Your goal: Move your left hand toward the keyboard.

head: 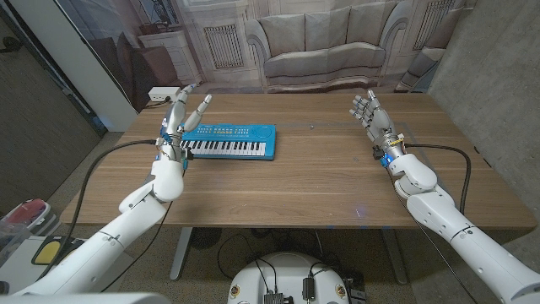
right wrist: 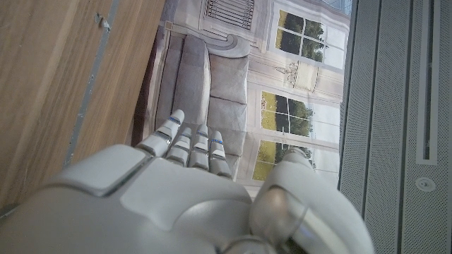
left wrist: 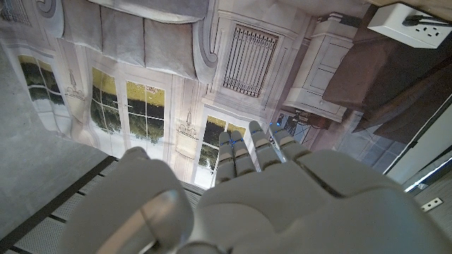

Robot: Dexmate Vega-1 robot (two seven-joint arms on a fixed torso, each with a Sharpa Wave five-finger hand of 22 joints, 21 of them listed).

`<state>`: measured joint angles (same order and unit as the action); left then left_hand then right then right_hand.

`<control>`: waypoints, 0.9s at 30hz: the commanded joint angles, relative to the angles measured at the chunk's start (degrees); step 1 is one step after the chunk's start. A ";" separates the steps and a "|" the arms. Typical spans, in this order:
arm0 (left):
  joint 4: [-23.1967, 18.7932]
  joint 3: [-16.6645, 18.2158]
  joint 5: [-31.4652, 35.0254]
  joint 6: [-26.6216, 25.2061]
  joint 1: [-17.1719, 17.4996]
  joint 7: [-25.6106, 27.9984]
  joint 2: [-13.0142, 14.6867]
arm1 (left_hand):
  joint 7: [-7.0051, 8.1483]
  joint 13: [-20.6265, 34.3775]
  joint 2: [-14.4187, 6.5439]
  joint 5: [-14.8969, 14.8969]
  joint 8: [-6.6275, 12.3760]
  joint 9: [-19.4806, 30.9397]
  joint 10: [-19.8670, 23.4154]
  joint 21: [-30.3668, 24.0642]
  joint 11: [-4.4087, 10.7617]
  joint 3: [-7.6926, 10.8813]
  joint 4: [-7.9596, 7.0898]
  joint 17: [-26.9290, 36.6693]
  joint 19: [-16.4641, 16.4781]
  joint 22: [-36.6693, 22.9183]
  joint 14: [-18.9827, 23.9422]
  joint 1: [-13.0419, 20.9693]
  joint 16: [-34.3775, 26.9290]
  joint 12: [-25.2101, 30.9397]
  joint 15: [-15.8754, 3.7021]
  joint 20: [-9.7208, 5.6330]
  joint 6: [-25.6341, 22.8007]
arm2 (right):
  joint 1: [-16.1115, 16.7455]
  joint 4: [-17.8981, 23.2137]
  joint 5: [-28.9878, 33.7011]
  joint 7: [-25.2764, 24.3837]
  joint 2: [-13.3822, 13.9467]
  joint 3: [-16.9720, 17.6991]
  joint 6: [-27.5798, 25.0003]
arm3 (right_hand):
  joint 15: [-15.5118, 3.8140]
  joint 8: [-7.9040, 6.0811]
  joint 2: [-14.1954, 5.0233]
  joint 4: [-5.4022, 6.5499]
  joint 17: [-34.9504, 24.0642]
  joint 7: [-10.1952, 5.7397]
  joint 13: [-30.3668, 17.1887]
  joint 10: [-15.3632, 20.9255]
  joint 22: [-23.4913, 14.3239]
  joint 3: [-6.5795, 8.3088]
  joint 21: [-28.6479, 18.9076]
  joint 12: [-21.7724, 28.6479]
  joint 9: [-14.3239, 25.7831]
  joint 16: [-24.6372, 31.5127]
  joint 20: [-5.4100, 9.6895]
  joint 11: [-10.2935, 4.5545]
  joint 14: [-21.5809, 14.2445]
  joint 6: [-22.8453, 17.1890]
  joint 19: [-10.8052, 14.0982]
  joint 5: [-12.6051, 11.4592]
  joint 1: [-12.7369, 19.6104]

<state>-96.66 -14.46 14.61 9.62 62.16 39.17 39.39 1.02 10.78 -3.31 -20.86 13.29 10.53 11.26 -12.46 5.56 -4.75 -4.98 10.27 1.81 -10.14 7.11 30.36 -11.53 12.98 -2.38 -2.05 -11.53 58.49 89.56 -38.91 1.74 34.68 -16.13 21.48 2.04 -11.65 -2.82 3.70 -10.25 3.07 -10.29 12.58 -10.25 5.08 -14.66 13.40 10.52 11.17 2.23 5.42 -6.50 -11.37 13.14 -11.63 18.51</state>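
two raised empty hands: left hand [head: 181, 114] at one blue keyboard [head: 228, 142], right hand [head: 371, 115] apart

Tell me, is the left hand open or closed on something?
Open. In the head view the left hand stands raised at the left end of the small blue toy keyboard, its fingers spread and holding nothing.

The white left arm reaches forward, its grey-fingered left hand [head: 183, 114] raised, fingers spread and holding nothing. The white right arm lifts its right hand [head: 369, 112], fingers apart, empty.
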 commanded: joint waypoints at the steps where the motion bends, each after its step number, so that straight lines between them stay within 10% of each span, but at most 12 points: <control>1: -2.09 -1.48 5.37 -8.18 -0.31 2.08 2.11 | 0.09 0.16 -0.19 -0.55 0.23 0.26 0.53 -0.03 0.17 0.11 0.23 0.13 0.67 -0.17 0.62 0.48 -0.22 0.31 -1.27 -2.32 -0.57 | 0.11 -0.06 0.07 -0.28 -0.25 0.07 0.29 | 0.05 0.20 -0.25 -0.26 -0.17 -0.13 -0.28 0.42 -0.31 -0.01 0.08 -0.14 0.23 -0.28 1.07 -0.14 -0.70 -0.40 0.46 0.27 0.24; 27: -7.34 -4.70 10.61 -22.57 -1.08 0.49 5.92 | 0.36 0.16 -0.56 -1.13 -0.04 0.27 0.80 0.24 0.22 0.07 0.52 0.13 0.66 -0.17 0.96 1.34 0.05 -0.08 -1.40 -2.49 -1.08 | -0.16 -0.02 -0.39 0.52 0.44 0.33 -0.31 | 0.02 0.28 -0.31 -0.33 -0.18 -0.08 -0.29 0.48 -0.32 -0.18 0.41 -0.33 0.24 -0.37 1.06 -0.04 -0.76 -0.50 0.62 0.32 0.11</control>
<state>-102.09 -17.98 23.45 -7.09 61.66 41.08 43.65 1.33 10.78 -3.61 -21.62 13.28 10.53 11.63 -12.46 5.51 -4.50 -4.74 10.27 1.81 -10.15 7.41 31.42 -11.53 12.98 -2.07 -2.05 -12.24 58.54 89.52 -39.21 1.86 34.75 -15.82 21.51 2.04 -11.44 -2.81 3.46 -10.25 3.07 -10.29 12.57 -10.25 4.84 -14.59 13.05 10.52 10.75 2.23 5.41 -6.50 -11.37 13.14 -11.63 18.51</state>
